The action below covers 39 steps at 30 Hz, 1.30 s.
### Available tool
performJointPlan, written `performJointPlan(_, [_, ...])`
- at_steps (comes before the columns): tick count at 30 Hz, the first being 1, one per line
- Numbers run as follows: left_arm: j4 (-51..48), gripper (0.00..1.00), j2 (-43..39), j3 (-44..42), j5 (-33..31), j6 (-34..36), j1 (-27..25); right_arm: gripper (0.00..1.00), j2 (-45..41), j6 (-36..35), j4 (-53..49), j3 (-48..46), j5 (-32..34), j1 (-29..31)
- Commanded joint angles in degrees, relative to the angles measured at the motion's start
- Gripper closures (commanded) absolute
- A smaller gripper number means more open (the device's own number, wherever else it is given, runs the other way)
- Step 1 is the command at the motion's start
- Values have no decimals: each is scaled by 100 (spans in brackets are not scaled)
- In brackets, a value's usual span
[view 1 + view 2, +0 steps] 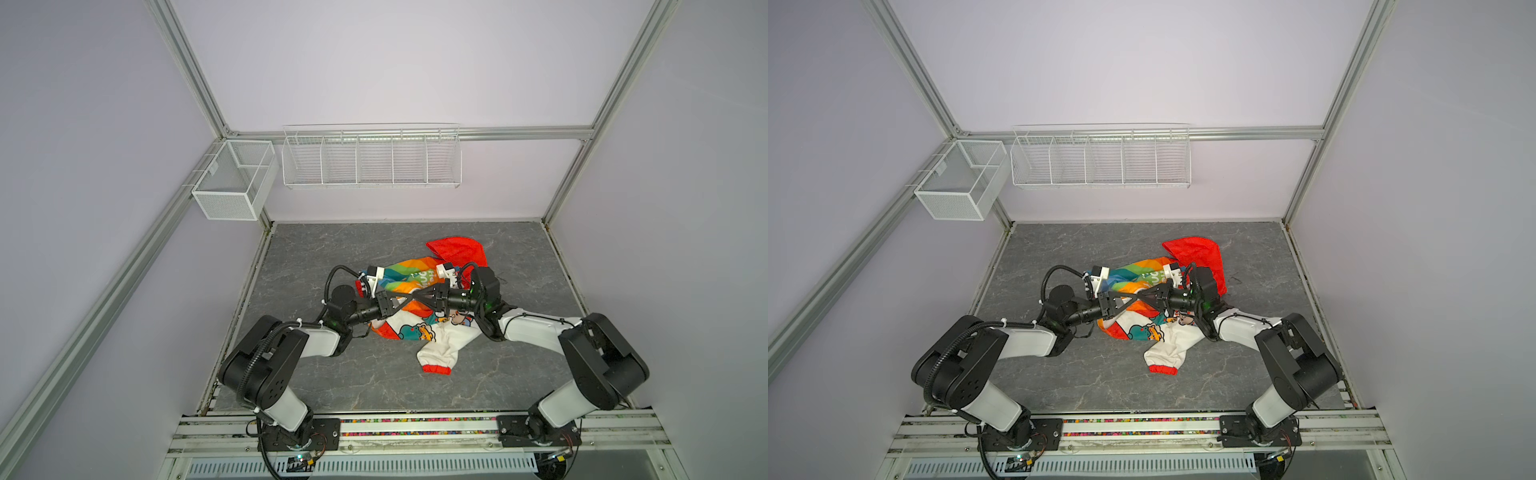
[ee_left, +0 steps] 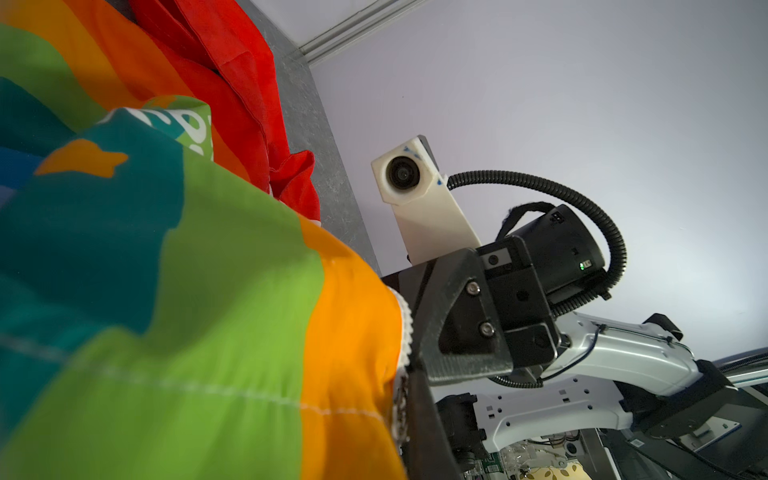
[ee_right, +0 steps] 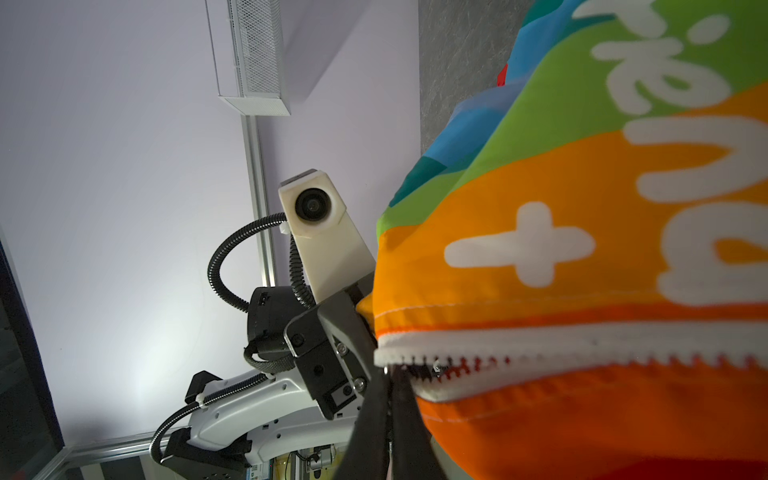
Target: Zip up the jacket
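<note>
The jacket (image 1: 409, 272) lies crumpled right of centre on the grey table (image 1: 332, 249), with its red hood (image 1: 457, 249) toward the back wall, and both arms meet tip to tip over its rainbow front. The left gripper (image 3: 365, 308) is clenched on the orange fabric corner beside the white zipper (image 3: 582, 351), seemingly to anchor that end and keep the track taut. The right gripper (image 3: 390, 374) is pinched closed at the zipper's toothed end, probably on the slider, though the pull is hidden, and it is placed to draw it along.
</note>
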Motion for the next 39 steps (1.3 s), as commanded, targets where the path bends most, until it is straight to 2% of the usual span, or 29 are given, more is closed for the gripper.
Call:
performJointPlan(1, [258, 90, 21, 17, -19, -170, 4, 93, 42, 14, 152, 26, -94, 40])
performJointPlan(4, [286, 77, -5, 16, -45, -227, 5, 93, 34, -50, 46, 20, -85, 41])
performJointPlan(7, [177, 58, -31, 21, -109, -252, -2, 93, 12, -109, -52, 29, -77, 44])
performJointPlan(8, [168, 55, -34, 21, -131, -260, 5, 93, 7, -129, -91, 31, -72, 46])
performJointPlan(10, [133, 52, -56, 17, -204, -274, 15, 93, -10, -187, -162, 38, -68, 41])
performJointPlan(16, [202, 52, -9, 40, -350, -404, 96, 93, -37, -306, -325, 38, -59, 71])
performJointPlan(20, [143, 55, 17, 65, -421, -412, 131, 93, -37, -371, -405, 44, -59, 111])
performJointPlan(23, [53, 63, 61, 115, -417, -403, 136, 93, -45, -400, -456, 42, -50, 128])
performJointPlan(30, [-15, 100, 81, 118, -414, -377, 139, 93, -46, -457, -555, 38, 9, 140])
performJointPlan(39, [191, 100, -20, -26, -836, -562, 139, 93, -46, -429, -551, 27, 190, 227])
